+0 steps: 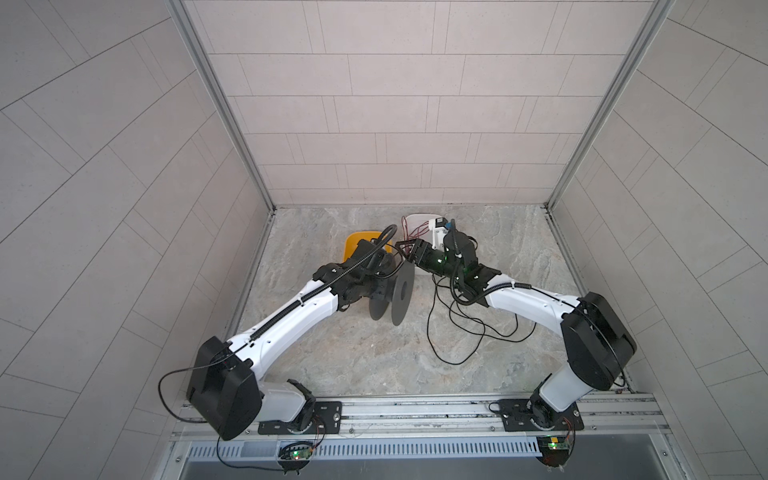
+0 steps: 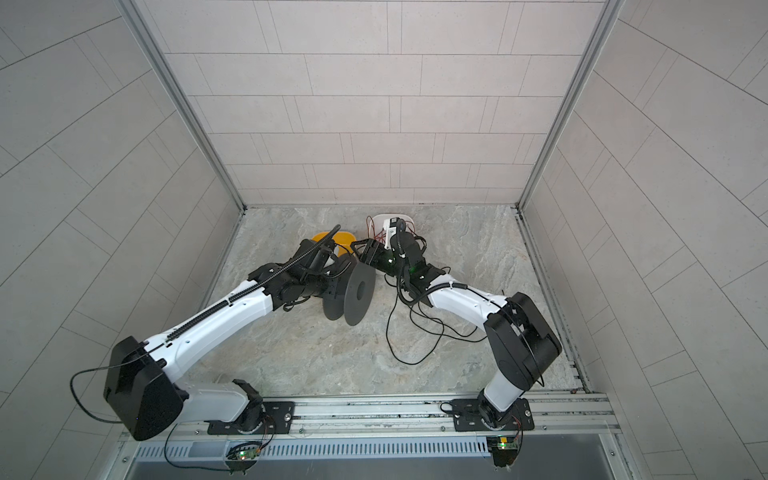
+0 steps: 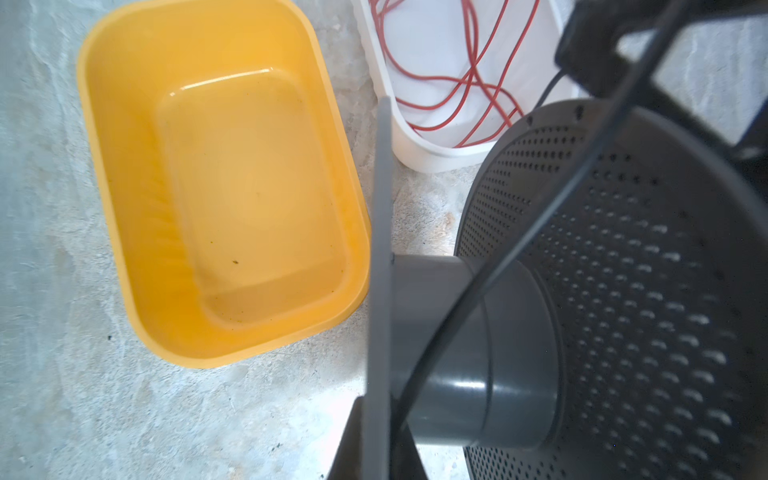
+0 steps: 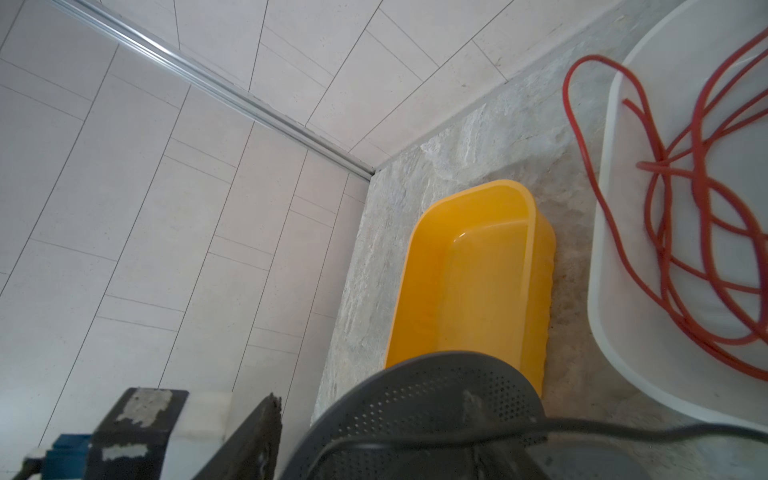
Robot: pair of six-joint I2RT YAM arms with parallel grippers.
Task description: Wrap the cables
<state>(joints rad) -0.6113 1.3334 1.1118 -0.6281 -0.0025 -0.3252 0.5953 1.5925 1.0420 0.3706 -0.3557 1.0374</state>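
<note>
The cable (image 1: 457,328) is a thin black wire lying in loose loops on the stone floor right of centre. One end rises to a dark grey spool (image 1: 403,291) held off the floor. In the left wrist view the cable (image 3: 540,232) crosses the perforated flange and runs nearly straight over the hub (image 3: 457,353). My left gripper (image 3: 380,440) is shut on the edge of the spool's plain flange. My right gripper (image 1: 409,249) is at the spool's top rim, open, with one finger (image 4: 253,440) beside the flange. The cable (image 4: 623,430) runs across in front of it.
A yellow tub (image 1: 353,241) stands empty just behind the spool. Next to it, near the back wall, a white tub (image 1: 419,218) holds tangled red wire (image 3: 469,79). Tiled walls close in three sides.
</note>
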